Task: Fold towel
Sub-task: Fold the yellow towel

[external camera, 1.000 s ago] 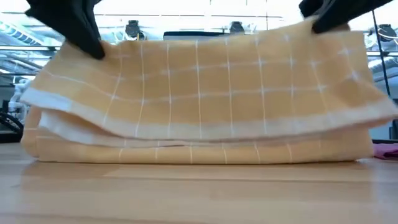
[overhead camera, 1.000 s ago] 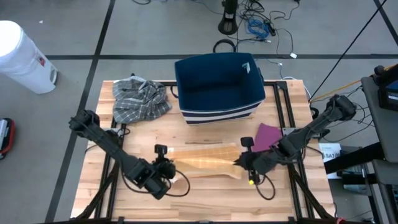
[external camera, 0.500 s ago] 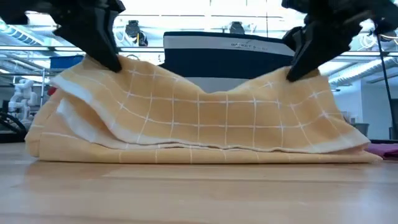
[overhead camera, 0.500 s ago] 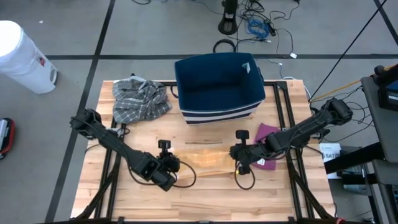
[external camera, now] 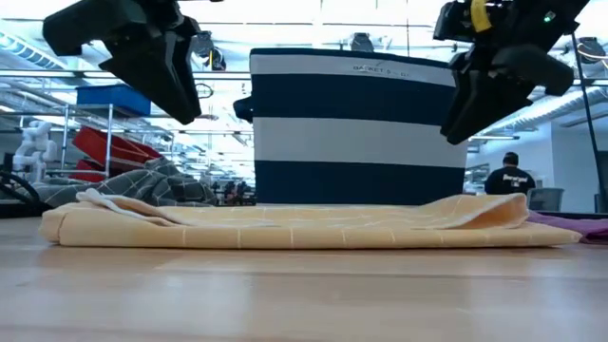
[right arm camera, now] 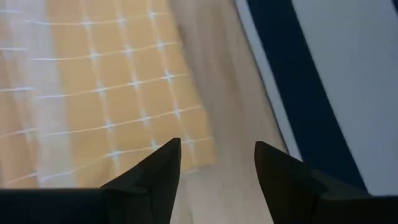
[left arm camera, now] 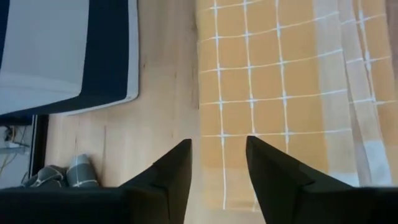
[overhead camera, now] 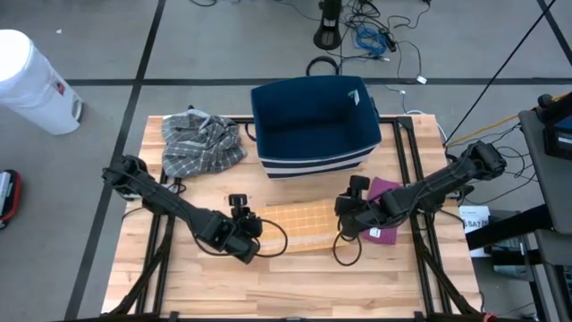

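Yellow towel (overhead camera: 299,225): it lay flat and folded on the wooden table (overhead camera: 295,277), near the middle, a little toward the front edge. It had thin white lines in squares. One end looked a bit bumpy in the low view.
Left claw (overhead camera: 253,225): it hung just above the left end of the towel. Its two fingers (left arm camera: 177,171) stood apart and held nothing.
Right claw (overhead camera: 342,211): it hung just above the right end of the towel. Its fingers (right arm camera: 158,168) stood apart too and held nothing.
Towel in the low view (external camera: 285,224): both claws were above it, not touching it.
Blue bin (overhead camera: 313,125): it stood at the back edge of the table, behind the towel. It had white stripes low on its side.
Grey cloth (overhead camera: 201,143): it lay crumpled in the back left corner, beside the bin.
Purple cloth (overhead camera: 386,192): it lay near the right edge, partly under the right arm.
White bucket (overhead camera: 31,80): it stood on the floor, well away from the table's left side.
Person (external camera: 513,179): far back in the room, seen small in the low view.
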